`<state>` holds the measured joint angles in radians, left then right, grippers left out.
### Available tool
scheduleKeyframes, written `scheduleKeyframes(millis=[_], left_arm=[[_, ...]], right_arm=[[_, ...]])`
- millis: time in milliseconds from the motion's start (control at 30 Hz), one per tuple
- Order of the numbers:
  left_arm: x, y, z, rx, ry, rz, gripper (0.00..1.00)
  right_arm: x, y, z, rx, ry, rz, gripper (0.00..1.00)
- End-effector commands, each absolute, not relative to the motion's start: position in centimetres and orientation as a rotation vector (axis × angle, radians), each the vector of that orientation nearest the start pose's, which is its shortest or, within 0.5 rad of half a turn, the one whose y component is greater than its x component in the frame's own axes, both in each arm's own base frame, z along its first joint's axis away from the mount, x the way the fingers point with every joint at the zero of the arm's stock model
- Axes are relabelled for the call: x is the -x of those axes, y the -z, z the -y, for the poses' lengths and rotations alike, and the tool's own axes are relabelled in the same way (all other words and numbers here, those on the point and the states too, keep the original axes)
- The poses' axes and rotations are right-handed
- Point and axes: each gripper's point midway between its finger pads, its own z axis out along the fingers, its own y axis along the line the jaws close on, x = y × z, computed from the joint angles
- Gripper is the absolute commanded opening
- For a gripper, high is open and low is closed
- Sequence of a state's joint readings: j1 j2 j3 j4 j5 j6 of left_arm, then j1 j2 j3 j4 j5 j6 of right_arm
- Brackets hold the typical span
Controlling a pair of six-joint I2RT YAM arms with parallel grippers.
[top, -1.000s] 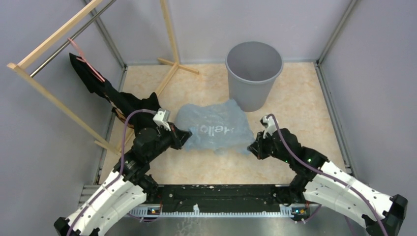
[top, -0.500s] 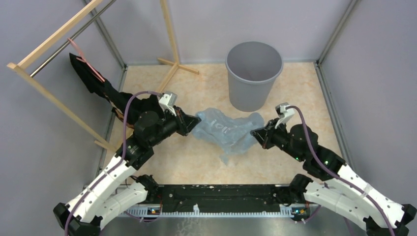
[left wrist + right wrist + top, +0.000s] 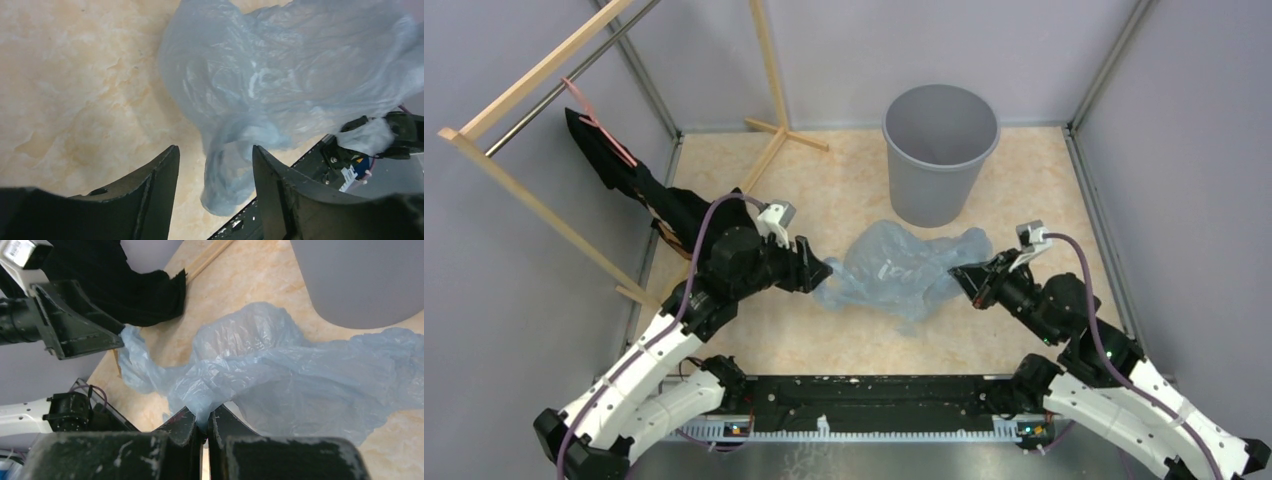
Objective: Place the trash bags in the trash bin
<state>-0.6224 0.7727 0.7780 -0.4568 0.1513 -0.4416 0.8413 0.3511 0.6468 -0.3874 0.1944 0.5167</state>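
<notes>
Bag before bin, black cloth and wooden rack leftward

Even diffuse light, faint shadows, wrist views slightly soft

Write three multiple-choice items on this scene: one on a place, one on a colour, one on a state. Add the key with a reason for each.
1. Where does the round grey plastic trash bin stand?
A. between the arm bases
B. upright at the far side of the table
C. on its side at the near edge

2. What colour is the thin crumpled plastic trash bag?
A. yellow
B. red
C. pale blue

3. How is the right gripper?
A. shut on the bag
B. open above the bin
C. shut on the bin's rim

Key: 1 B, its open mouth faces up, far from the arms; 2 C, every view shows pale-blue film; 3 A, the right wrist view shows film pinched between closed fingers.
</notes>
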Motion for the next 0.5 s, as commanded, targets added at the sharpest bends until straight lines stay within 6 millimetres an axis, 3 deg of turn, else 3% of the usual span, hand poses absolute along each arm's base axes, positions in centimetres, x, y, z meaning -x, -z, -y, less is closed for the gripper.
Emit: scheduleKeyframes(millis=[0,233,367,467], left_arm=[[-20.0,-24.0,22.0,-0.369,0.934,-2.032,0.66],[-18.9,-21.4,25.5,-0.577,1.1,-2.152,0.82],[-18.0,-21.5,24.5,-0.711,1.023,-2.193,0.97],[-17.5,-23.1,23.1,-0.789,0.941,-2.148,0.99]], right_arm=[[-17.0,-27.7,-18.0,0.141,-0.904,-1.727,0.0],[-16.6,-27.2,-16.9,0.113,-0.888,-1.735,0.0],[-16.6,-26.6,-16.2,0.084,-0.868,-1.737,0.0],[-16.9,-26.2,-16.6,0.086,-0.869,-1.74,0.0]])
